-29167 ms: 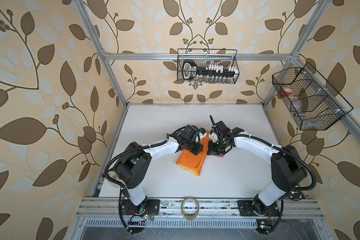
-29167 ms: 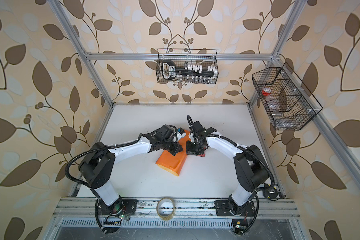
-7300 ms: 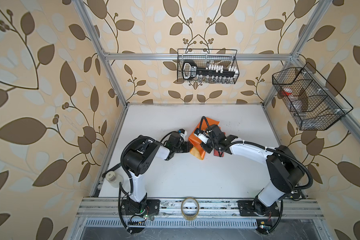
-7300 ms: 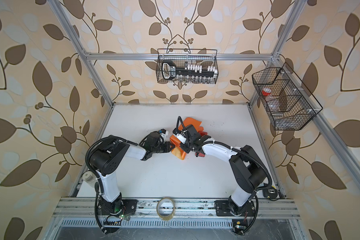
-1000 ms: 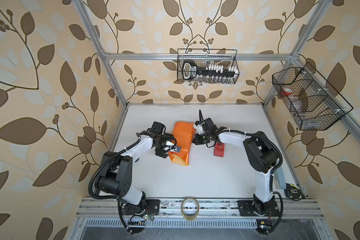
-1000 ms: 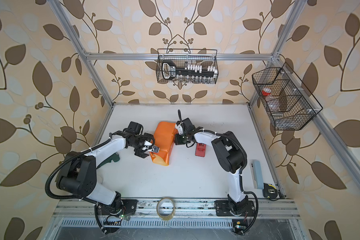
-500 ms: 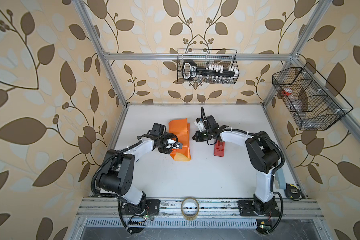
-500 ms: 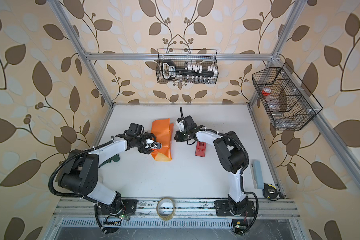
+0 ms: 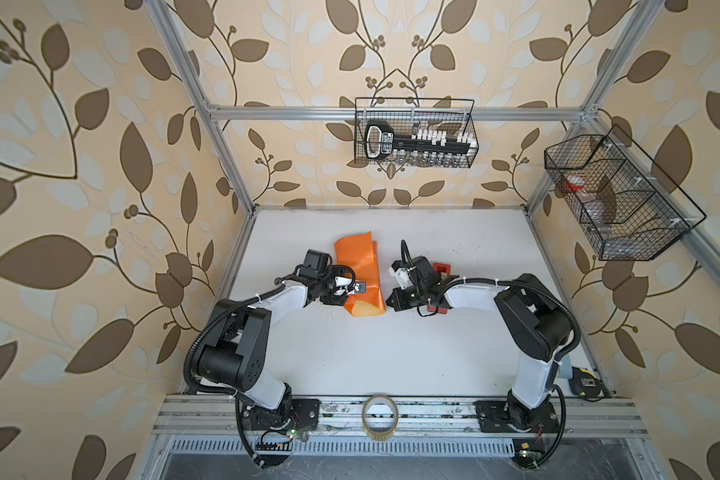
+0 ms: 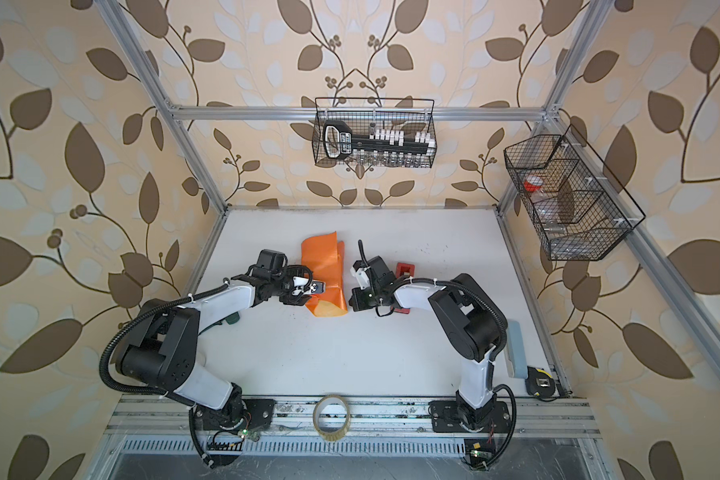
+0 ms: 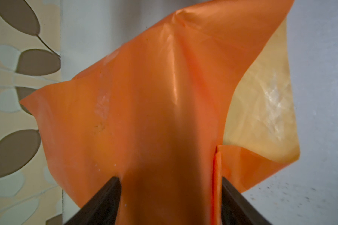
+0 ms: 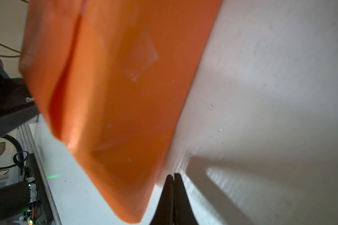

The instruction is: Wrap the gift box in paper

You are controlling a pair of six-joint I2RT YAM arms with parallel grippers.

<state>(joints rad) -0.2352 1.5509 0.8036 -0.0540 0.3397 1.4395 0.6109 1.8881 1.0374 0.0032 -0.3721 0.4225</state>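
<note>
Paper (image 9: pixel 358 266), orange, gripped between left jaws, black tool (image 9: pixel 378 143), label illegibly small

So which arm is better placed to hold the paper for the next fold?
Left. The left gripper has the paper between its jaws; the right gripper is shut beside it, holding nothing.

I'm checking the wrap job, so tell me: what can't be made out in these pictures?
The gift box: hidden in every view, covered by the paper.
The left gripper: the left wrist view's edge cuts off its fingers; the paper is between them.
The tape dispenser: partly behind the right arm in both top views.
</note>
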